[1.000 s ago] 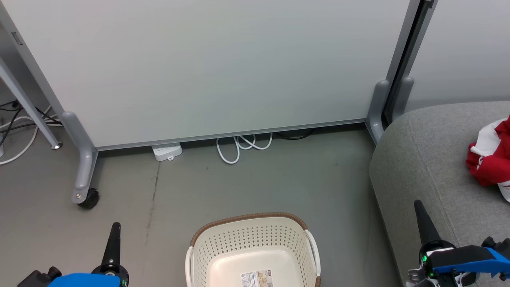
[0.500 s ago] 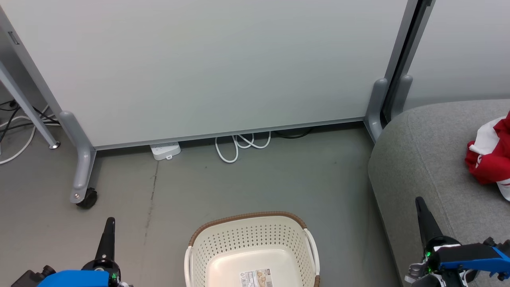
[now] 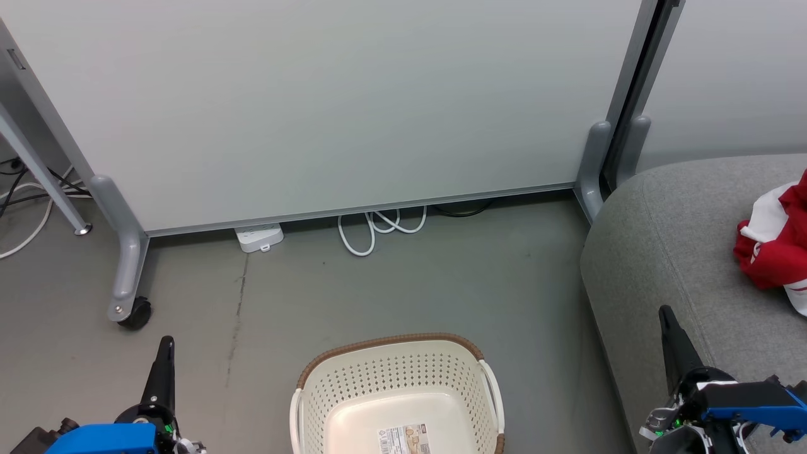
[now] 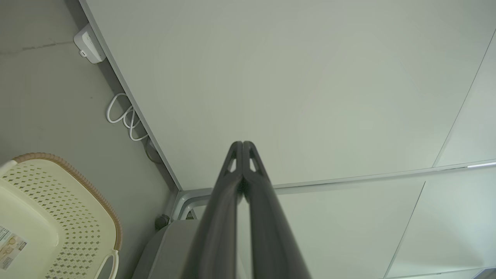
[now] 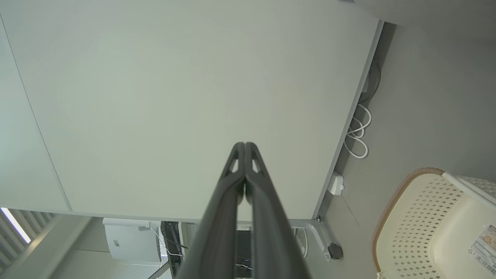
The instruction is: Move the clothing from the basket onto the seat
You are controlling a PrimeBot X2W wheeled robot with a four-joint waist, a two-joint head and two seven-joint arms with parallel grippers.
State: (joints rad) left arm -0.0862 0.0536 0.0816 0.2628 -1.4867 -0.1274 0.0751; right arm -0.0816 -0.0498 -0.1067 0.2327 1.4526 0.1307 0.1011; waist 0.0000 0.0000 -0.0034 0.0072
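Head view: we find the seat (image 3: 668, 252) at right, the basket (image 3: 391, 343) at bottom centre, and the clothing (image 3: 772, 258) bunched on the seat at the right edge. We judge it light, soft, slippery; pinch a raised fold. Left jaws and right jaws are pressed together, empty.

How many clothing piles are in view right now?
1: a red-and-white clothing bundle on the seat, cut off at the frame edge; more may be hidden. The basket shows none.
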